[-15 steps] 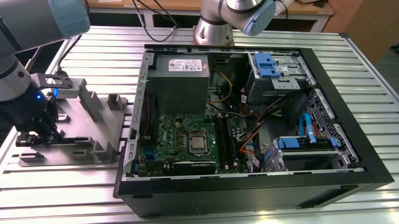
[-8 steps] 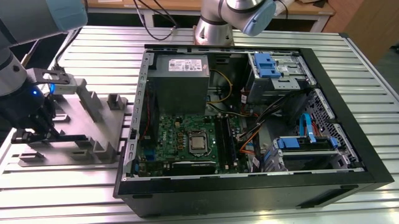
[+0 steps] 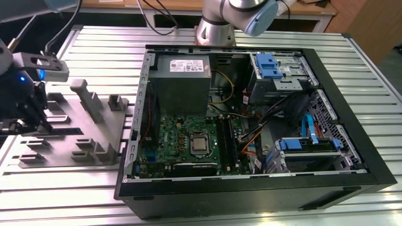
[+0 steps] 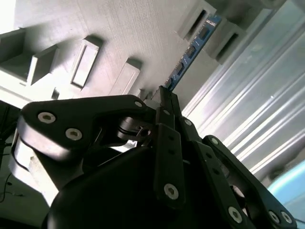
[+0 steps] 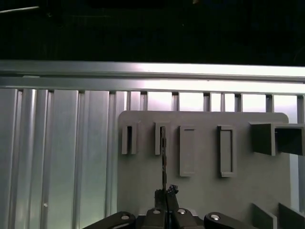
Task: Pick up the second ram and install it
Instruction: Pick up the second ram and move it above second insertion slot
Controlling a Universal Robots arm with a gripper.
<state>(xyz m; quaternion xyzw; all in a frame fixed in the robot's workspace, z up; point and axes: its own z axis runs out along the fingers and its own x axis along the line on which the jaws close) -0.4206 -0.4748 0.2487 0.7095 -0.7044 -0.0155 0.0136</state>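
Gripper is narrow, pinched on one end of the ram. Ram is held on edge above the tray, out of its blocks. Only the jaws hold it upright, by its flat faces. Open PC case sits just beside tray, w/ board exposed for install.

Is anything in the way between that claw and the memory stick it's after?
Nothing visible. In the second wrist view the gripper has its fingertips closed on the end of the second ram, which is held on edge above the grey holder tray, out of its upright blocks.
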